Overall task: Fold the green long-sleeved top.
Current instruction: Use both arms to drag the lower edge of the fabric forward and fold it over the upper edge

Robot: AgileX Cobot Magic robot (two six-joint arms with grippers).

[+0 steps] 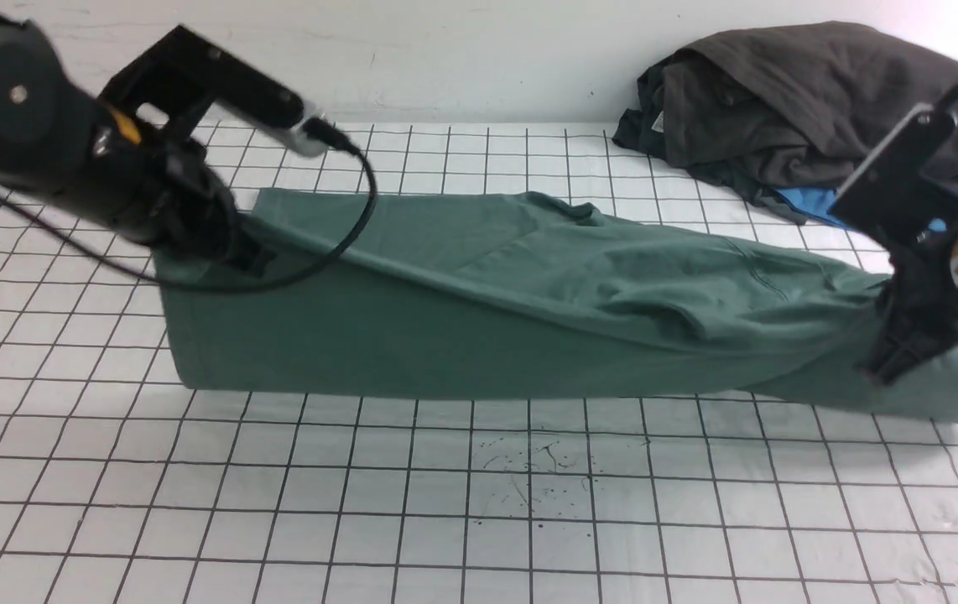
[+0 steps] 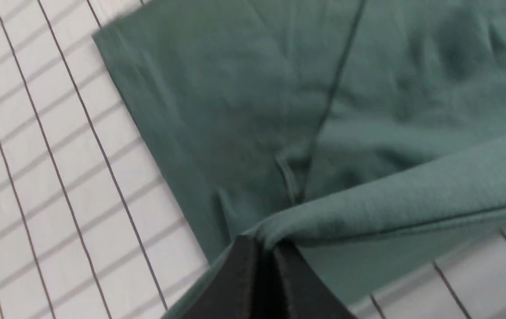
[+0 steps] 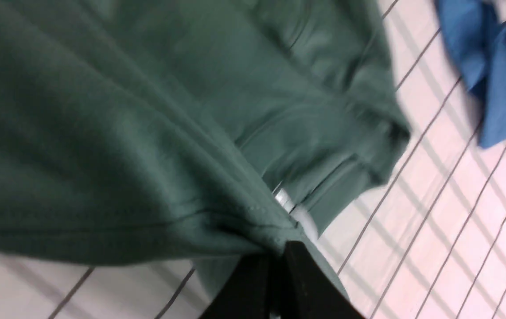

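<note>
My left tool (image 2: 262, 243) and right tool (image 3: 279, 253) each pinch one end of the green long-sleeved top (image 1: 479, 335). It stretches across the tabletop (image 1: 479, 520), partly lifted. I think I'm mid-fold. Next, both tools must carry the held edge over evenly.

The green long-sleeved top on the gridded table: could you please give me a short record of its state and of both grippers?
garment: dull green cotton long-sleeved top, stretched sideways across the white gridded table, one layer lifted between the grippers
left gripper: shut on a fold at the top's left end
right gripper: shut on the top's right end, beside a white label
background: dark charcoal-grey garment heaped over a bright blue garment, far right
</note>
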